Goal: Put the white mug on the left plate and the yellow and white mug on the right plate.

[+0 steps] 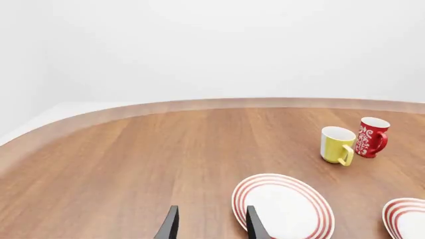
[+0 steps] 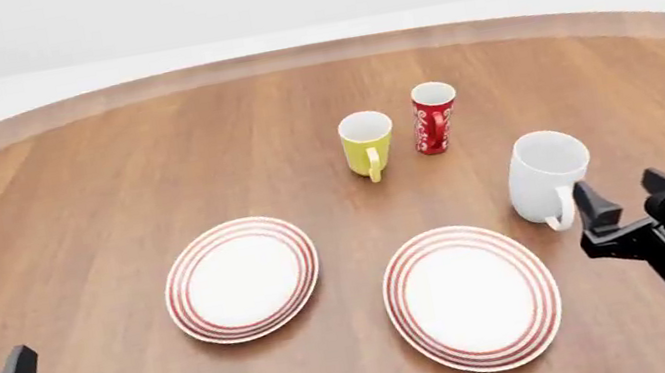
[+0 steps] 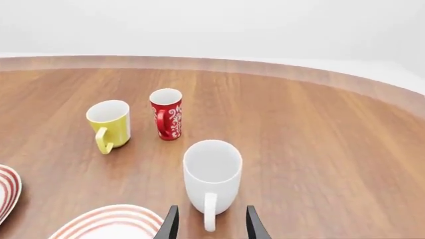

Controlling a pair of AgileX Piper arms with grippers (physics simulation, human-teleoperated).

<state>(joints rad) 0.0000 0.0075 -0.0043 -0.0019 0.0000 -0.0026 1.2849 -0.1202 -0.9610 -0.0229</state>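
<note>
Facing right gripper [image 2: 633, 197], white mug [image 2: 546, 175] just ahead, handle twd it.

white mug [image 2: 547, 173]: clear all round | yellow and white mug [image 2: 368, 142]: red cup [image 2: 434, 116] just beside

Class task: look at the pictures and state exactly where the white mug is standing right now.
In the front view the white mug stands upright on the table's right side, just beyond the right plate, directly ahead of the open right claw, handle facing it.

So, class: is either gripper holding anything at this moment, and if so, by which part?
Nothing is held. The right gripper is open just behind the white mug, in line with its handle but not closed on it. The left gripper is open over bare table.
</note>
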